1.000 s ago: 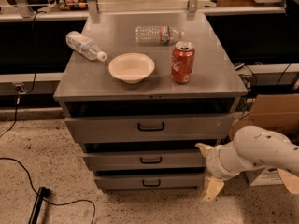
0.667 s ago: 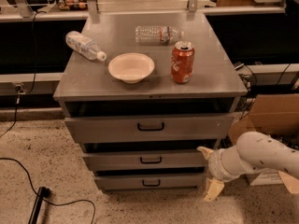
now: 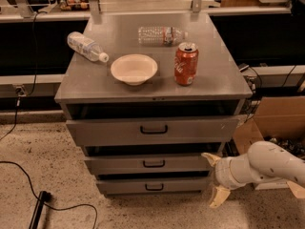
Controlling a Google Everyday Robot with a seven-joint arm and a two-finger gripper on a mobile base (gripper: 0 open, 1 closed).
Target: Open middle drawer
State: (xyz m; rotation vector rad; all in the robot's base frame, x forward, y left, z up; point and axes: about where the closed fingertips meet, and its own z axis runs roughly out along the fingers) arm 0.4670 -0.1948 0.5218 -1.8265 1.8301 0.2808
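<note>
Speckled floor (image 3: 47, 151) — cardboard box (image 3: 279, 116) at right

gray cabinet top (image 3: 220, 82): white bowl (image 3: 134, 69) front centre, upright red can (image 3: 186, 64) just right of it. left bottle (image 3: 87, 46) lying at the left edge; rear bottle (image 3: 162, 35) lying behind bowl and can. speckled floor (image 3: 52, 147): black cable (image 3: 17, 168) at left. gripper (image 3: 214, 178) low by the cabinet's right front corner, fingers apart.

One camera stands near, in front of the gray metal three-drawer cabinet (image 3: 214, 75), looking down on its top and fronts. The cream two-finger gripper (image 3: 212, 180), fingers spread, sits at the cabinet's lower right.
</note>
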